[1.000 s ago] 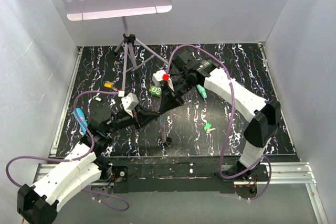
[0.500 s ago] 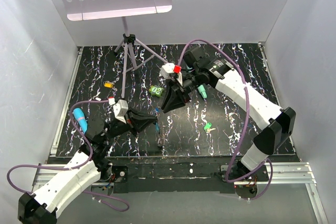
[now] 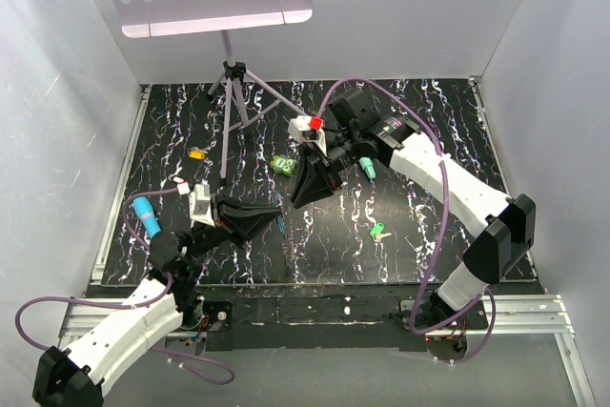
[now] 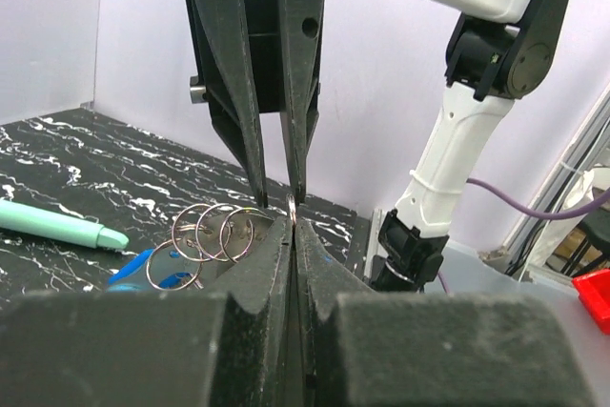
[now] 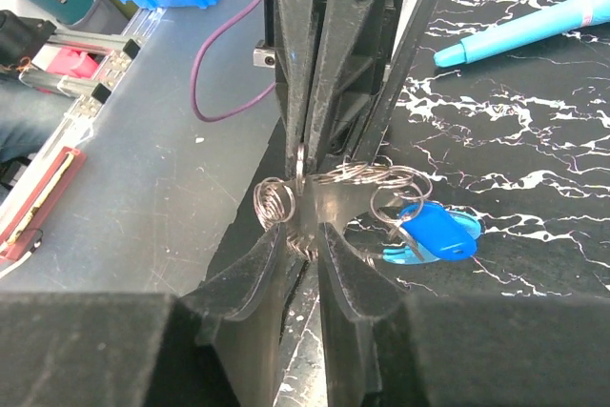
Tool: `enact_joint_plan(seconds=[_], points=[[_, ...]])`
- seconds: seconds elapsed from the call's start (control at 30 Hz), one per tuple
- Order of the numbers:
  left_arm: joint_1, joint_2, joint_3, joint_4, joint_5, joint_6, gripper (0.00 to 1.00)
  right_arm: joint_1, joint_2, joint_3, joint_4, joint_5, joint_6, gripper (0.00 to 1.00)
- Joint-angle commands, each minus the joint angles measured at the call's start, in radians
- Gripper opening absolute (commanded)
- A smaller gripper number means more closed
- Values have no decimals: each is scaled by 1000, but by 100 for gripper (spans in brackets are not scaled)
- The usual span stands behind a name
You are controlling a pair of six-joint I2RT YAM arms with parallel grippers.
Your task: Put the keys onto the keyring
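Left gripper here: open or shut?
Shut. In the left wrist view the left gripper is closed with no gap showing, pinching one metal ring of the keyring.

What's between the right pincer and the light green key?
Nothing. The mat is bare between the right pincer and the light green key, as the top view shows.

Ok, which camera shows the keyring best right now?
Right wrist: the keyring shows close up, linked rings and blue clasp both unblocked. Left wrist shows the rings, clasp partly hidden behind the left end effector. Top external shows only a speck between the arms.
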Motion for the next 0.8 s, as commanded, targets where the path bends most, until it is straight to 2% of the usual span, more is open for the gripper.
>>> enact_joint_plan(seconds=[0.0,0.77], points=[[-4,9,-16,139,-52,-51,0,1,-15,-13,81,-33,87,27],[-2,37,-24,165,-89,-67,0,56,16,-2,145,-32,170,25]])
